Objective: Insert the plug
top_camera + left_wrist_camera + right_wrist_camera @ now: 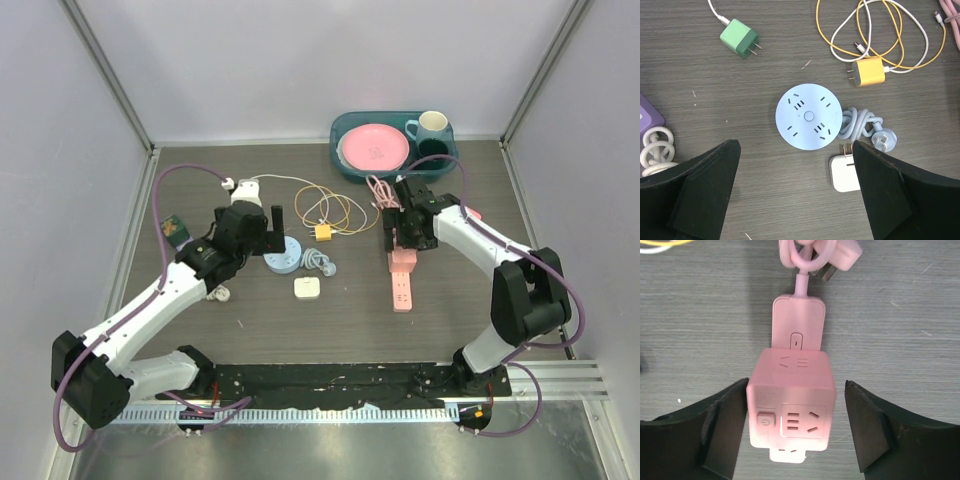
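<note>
A pink power strip (402,285) lies on the table right of centre. In the right wrist view a pink cube socket (790,405) sits on the strip (798,322), near its cable end. My right gripper (796,390) is open around the cube; its left finger (725,415) touches the cube's side and the right finger stands apart. The round pale-blue socket (809,116) lies just beyond my left gripper (795,170), which is open and empty above the table. A white plug adapter (842,175) lies by its right finger (885,190).
A yellow charger (869,72) with looped cables, a green charger (740,40), a pale-blue three-pin plug (882,140) and a purple item (647,117) surround the round socket. The strip's own pink plug (840,255) lies beyond it. A teal tray (345,160) with crockery stands at the back.
</note>
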You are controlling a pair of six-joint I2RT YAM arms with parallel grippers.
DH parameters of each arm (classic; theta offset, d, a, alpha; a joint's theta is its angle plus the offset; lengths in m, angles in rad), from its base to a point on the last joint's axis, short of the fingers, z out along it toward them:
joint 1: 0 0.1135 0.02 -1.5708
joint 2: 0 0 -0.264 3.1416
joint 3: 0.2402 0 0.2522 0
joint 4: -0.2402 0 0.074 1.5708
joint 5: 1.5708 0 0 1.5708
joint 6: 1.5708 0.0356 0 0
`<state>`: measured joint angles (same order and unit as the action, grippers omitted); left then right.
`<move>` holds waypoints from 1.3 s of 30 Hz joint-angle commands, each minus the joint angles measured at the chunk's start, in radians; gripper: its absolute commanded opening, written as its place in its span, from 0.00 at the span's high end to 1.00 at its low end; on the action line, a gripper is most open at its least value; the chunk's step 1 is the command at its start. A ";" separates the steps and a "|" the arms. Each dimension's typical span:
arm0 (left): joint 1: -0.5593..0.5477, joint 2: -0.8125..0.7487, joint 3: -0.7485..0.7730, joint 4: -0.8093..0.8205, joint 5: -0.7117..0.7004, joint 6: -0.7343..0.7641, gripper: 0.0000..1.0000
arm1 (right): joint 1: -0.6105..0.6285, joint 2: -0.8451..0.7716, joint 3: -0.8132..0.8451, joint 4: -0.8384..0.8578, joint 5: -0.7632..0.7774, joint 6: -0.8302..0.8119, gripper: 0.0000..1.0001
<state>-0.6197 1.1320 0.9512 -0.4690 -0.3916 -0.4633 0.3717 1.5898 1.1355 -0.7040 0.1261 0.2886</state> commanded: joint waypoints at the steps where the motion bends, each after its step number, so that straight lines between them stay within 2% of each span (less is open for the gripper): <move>1: 0.012 -0.006 0.007 0.013 0.011 0.008 0.00 | -0.013 -0.108 0.069 0.055 0.007 -0.026 0.17; 3: 0.015 0.008 0.012 0.013 0.016 0.008 0.00 | -0.014 -0.134 0.082 0.052 0.001 -0.031 0.13; 11: 0.028 0.071 0.050 0.000 0.051 0.009 0.00 | -0.013 -0.240 0.072 0.101 -0.065 -0.039 0.13; 13: 0.028 0.083 0.055 -0.002 0.059 0.009 0.00 | -0.005 -0.254 0.046 0.127 -0.111 -0.040 0.09; 23: 0.028 0.133 0.050 -0.025 0.099 -0.040 0.00 | 0.110 -0.248 -0.029 0.212 -0.189 0.017 0.06; 29: 0.028 0.186 0.050 -0.040 0.166 -0.070 0.00 | 0.220 -0.205 -0.046 0.251 -0.169 0.041 0.08; 33: 0.023 0.230 0.054 -0.056 0.235 -0.107 0.00 | 0.249 -0.188 -0.057 0.265 -0.154 0.053 0.08; 39: -0.070 0.305 0.067 -0.060 0.244 -0.153 0.00 | 0.251 -0.202 -0.083 0.270 -0.093 0.064 0.09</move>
<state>-0.6258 1.3983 0.9665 -0.5201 -0.1810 -0.5762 0.6220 1.4078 1.0554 -0.4778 -0.0296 0.3359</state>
